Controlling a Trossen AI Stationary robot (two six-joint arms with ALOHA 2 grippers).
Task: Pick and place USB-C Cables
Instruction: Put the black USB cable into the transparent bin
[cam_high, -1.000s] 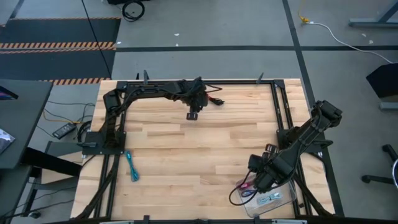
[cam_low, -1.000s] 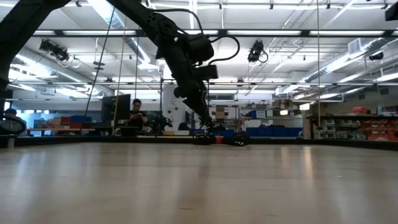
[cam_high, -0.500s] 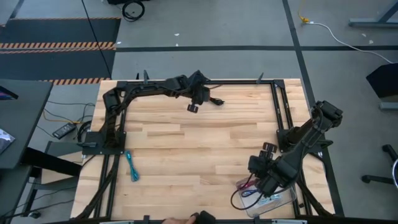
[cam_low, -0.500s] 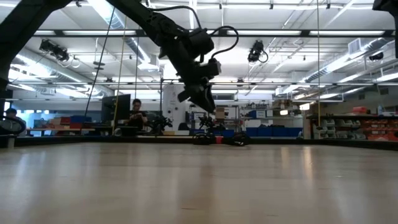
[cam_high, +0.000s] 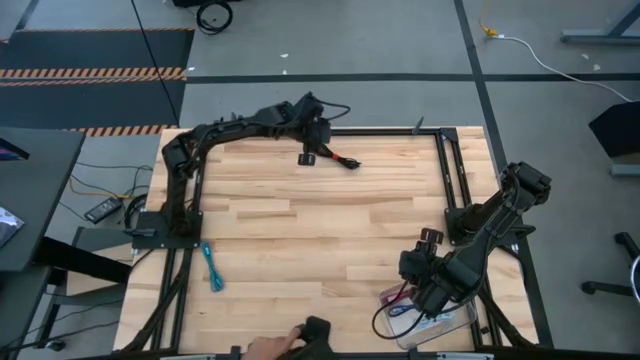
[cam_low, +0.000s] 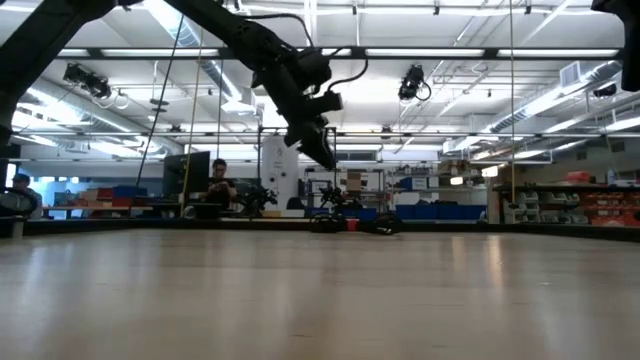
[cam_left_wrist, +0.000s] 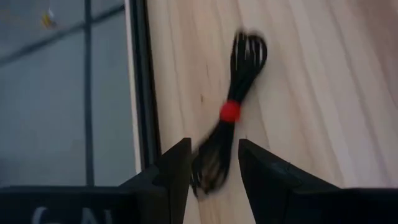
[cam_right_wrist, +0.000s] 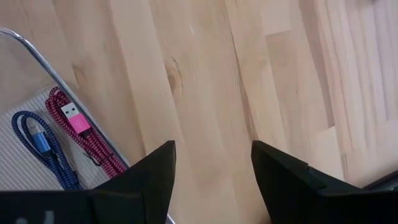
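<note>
On your left side of the table (cam_high: 300, 250), the teal cable (cam_high: 211, 266) lies by the left frame rail, long axis running roughly front to back. Only the high view shows it. At the far edge, the left gripper (cam_high: 307, 158) hangs above the wood, fingers apart with nothing between them. The black-and-red cable (cam_left_wrist: 231, 134) sits just beside it; the left wrist view shows its long axis along the table edge, red band mid-length, looped end pointing away from the fingers. A person's hand (cam_high: 272, 346) is at the near edge. Right gripper (cam_high: 432, 295) is open over the clear tray (cam_right_wrist: 25, 163); its wrist view shows a maroon cable (cam_right_wrist: 84, 140) and a blue cable (cam_right_wrist: 45, 147) inside.
</note>
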